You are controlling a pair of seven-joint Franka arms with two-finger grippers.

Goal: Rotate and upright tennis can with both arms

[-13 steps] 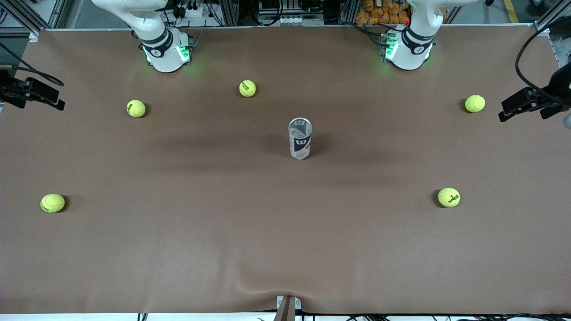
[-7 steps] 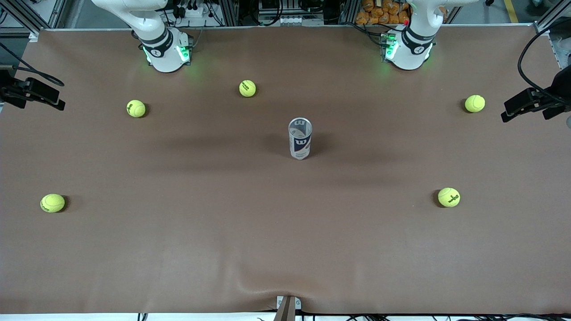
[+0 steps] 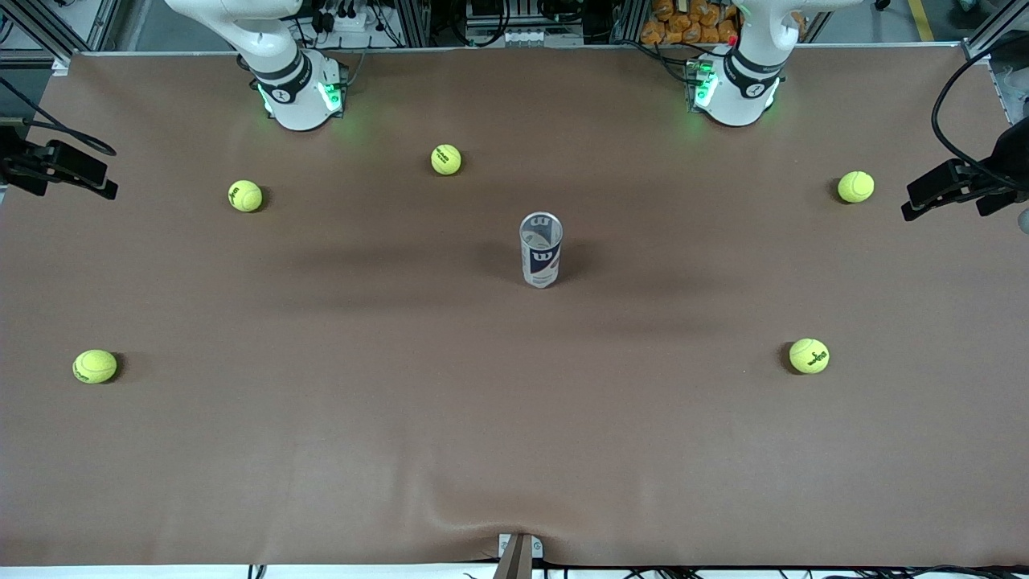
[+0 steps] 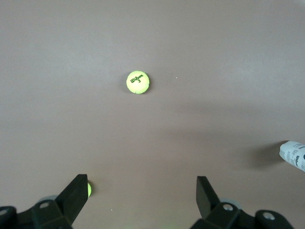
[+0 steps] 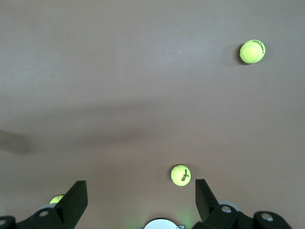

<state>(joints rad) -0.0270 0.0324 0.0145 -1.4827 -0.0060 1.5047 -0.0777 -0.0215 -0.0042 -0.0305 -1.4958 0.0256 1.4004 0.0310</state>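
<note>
The tennis can (image 3: 541,259), a clear tube with a white and dark blue W label, stands upright mid-table with its open mouth up. One end of it shows at the edge of the left wrist view (image 4: 292,155). My left gripper (image 4: 141,191) is open and empty, high over the left arm's end of the table. My right gripper (image 5: 140,191) is open and empty, high over the table by its own base (image 5: 161,223). Both grippers show at the side edges of the front view, as do the arms' bases (image 3: 299,95) (image 3: 735,88).
Several yellow-green tennis balls lie scattered around the can: (image 3: 446,159), (image 3: 245,195), (image 3: 95,366), (image 3: 856,186), (image 3: 809,355). My black grippers with cables hang over both table ends (image 3: 60,166) (image 3: 953,185). The brown mat has a wrinkle at the near edge (image 3: 450,515).
The can and the balls have not moved. My left gripper has not moved.
</note>
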